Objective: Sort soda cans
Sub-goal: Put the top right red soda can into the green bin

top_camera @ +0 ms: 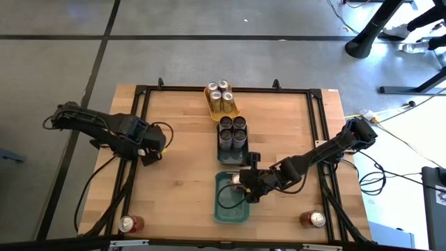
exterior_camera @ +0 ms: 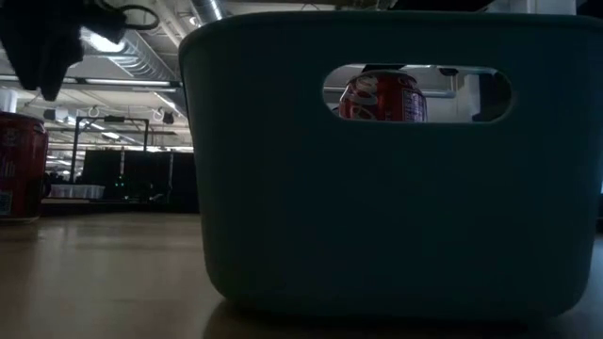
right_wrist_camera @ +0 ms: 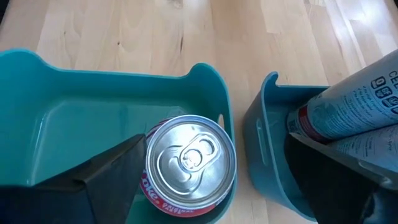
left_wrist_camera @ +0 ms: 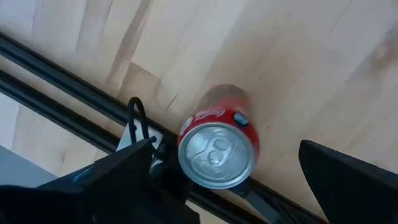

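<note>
The right gripper [top_camera: 240,183] held a red can [right_wrist_camera: 189,165] between its fingers above the teal tray [top_camera: 224,209], at the tray's 12 o'clock end. Released tilted, it could have tipped or clipped the rim. Two red cans [top_camera: 129,224] waited at the table's near corners. The left gripper [top_camera: 150,152] hovered at 9 o'clock, spread open and empty.
</note>
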{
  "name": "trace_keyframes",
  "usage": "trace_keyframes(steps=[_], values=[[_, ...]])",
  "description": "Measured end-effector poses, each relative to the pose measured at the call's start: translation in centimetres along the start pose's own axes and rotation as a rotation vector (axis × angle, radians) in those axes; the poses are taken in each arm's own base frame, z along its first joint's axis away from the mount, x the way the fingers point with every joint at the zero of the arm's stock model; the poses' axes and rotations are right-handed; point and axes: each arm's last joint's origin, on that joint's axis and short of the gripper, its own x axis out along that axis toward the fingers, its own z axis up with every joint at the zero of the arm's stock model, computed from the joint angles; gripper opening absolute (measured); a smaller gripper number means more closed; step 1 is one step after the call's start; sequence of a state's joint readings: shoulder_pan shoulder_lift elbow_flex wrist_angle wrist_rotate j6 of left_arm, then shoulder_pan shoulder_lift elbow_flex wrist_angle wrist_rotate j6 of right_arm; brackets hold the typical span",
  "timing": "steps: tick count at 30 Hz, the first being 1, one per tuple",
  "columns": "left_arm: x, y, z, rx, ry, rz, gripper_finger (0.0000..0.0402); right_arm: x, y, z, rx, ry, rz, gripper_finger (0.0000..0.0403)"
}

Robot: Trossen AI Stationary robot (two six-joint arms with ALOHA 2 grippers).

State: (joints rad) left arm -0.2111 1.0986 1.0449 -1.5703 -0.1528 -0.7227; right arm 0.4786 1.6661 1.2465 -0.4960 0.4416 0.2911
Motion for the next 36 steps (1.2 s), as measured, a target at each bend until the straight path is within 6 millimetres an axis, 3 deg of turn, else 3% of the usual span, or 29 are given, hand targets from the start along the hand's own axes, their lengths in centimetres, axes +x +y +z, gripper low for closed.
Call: trace_keyframes(steps=[13, 22, 36], values=[[2.7, 3.1, -4.2, -0.065, -0.050, -0.067, 0.0392, 0.0, 0.0, 0.3, 0.011, -0.026, -0.003, 0.0379], [3.4, 2.6, -3.7, 0.032, -0.108, -0.082, 0.0392, 0.0, 0.0, 0.3, 0.012, -0.027, -0.003, 0.0379], [4.1, 2.0, -3.3, 0.163, -0.062, -0.066, 0.0392, 0.0, 0.0, 0.3, 0.011, -0.027, -0.004, 0.0379]])
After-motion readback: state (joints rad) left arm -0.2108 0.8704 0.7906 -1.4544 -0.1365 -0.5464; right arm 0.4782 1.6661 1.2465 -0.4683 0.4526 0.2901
